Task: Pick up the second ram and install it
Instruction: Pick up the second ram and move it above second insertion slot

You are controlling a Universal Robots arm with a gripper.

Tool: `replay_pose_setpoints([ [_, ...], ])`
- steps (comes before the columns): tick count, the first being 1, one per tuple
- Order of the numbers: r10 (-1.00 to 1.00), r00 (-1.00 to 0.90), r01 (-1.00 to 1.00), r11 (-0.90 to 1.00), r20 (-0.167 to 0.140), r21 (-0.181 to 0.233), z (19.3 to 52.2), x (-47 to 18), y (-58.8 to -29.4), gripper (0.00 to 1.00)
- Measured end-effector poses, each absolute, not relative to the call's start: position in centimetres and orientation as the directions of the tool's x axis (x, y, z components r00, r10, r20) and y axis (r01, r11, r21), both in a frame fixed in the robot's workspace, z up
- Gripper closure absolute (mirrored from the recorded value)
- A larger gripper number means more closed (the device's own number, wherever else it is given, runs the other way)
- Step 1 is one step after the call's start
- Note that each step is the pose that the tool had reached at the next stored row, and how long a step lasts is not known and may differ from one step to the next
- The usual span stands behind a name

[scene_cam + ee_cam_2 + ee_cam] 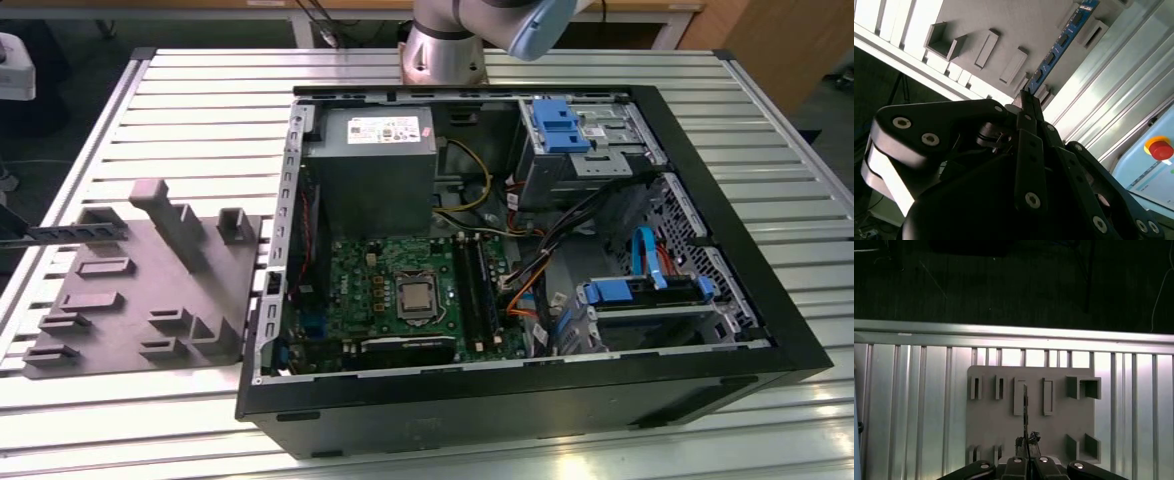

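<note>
and the gripper is clamped tight on the second ram, seen edge-on in the first wrist view, the thin stick jutting straight out ahead of it over the grey slotted holder, the open computer case well away.

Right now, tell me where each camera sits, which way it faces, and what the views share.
Exterior view: off the arm, above the table, looking down on the open case and grey fixture; the arm shows at the far edge.
First wrist view: on the wrist, looking past the gripper onto the fixture; the fingertips are shut on the ram.
Second wrist view: on the wrist, looking along the gripper's links to the ram, with a red button beyond.
Shared: all three views show ram and fixture.
</note>
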State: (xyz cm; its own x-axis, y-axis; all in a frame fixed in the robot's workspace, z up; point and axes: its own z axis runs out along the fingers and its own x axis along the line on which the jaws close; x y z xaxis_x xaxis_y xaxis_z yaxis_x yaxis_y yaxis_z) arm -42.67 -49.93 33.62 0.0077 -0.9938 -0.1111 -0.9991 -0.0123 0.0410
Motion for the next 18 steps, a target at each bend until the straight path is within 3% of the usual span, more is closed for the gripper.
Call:
replay_pose_setpoints([
  [18, -0.993, 0.008, -0.999, -0.013, -0.12, 0.041, 35.3, -42.7, -49.9, 0.89],
])
